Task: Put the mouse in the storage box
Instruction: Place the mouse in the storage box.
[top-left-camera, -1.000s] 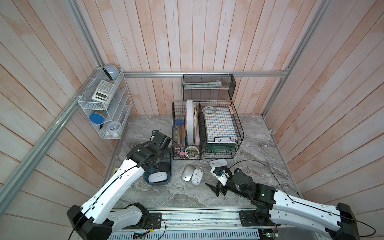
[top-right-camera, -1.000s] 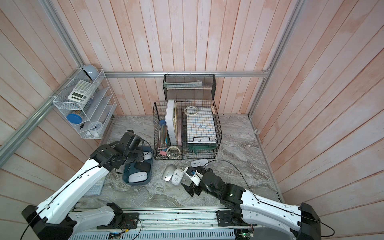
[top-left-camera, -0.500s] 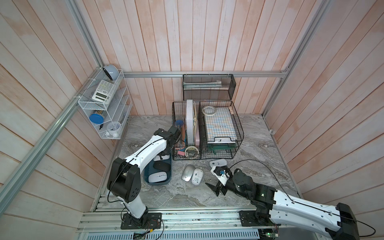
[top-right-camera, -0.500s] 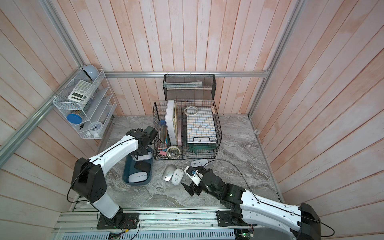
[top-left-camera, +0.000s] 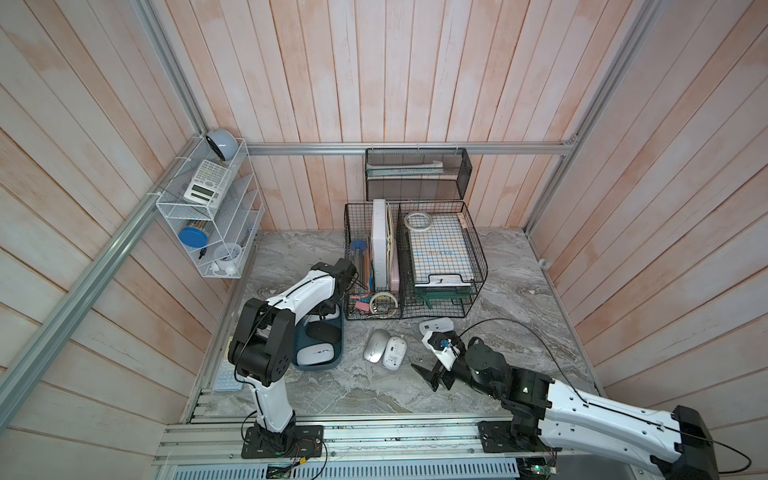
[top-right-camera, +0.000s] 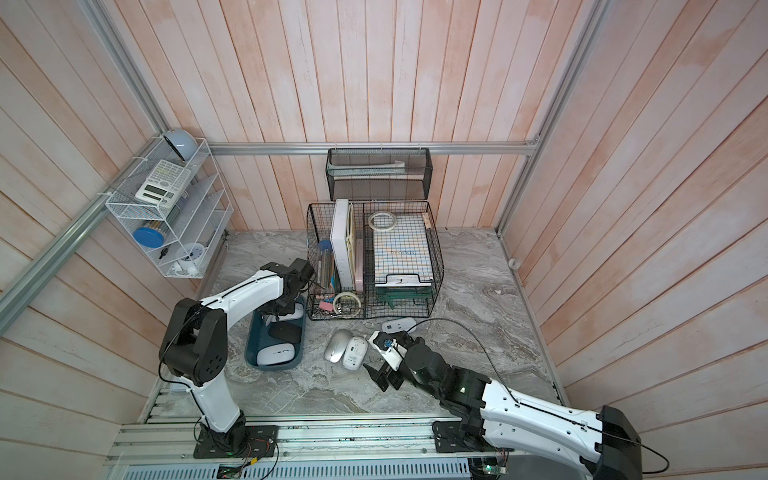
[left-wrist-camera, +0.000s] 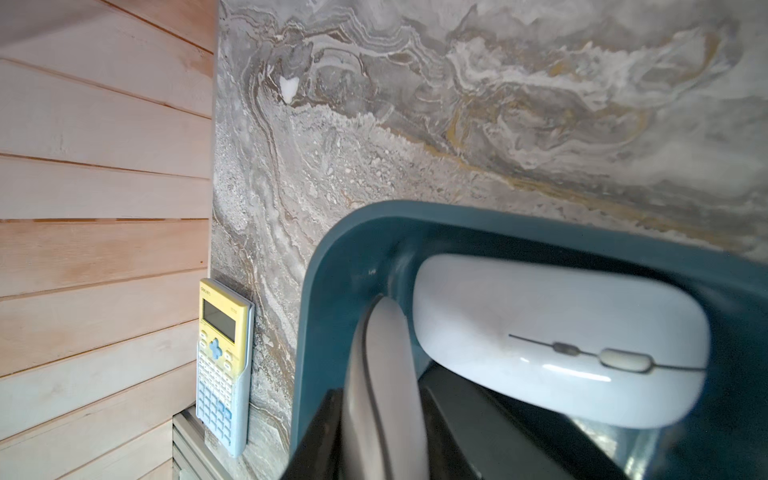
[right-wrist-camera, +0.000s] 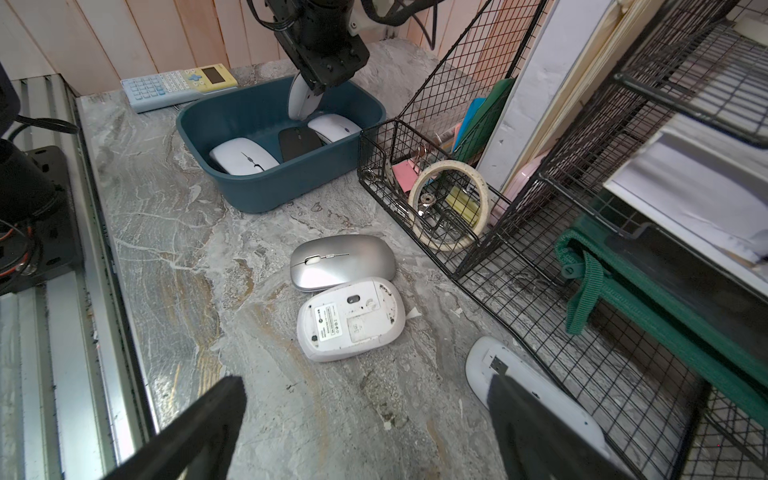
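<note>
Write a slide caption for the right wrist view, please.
Left gripper holds a white mouse on edge over the storage box, three mice inside; three more lie on the table.

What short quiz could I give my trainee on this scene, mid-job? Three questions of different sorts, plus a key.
1. True or false: the right gripper is open and holds nothing.
2. How many mice lie loose on the table, outside the storage box?
3. What does the left gripper hold over the storage box?
A. a white mouse on edge
B. a calculator
C. a roll of tape

Key
1. True.
2. Three: silver mouse, upturned white mouse, another white mouse.
3. A.
</note>
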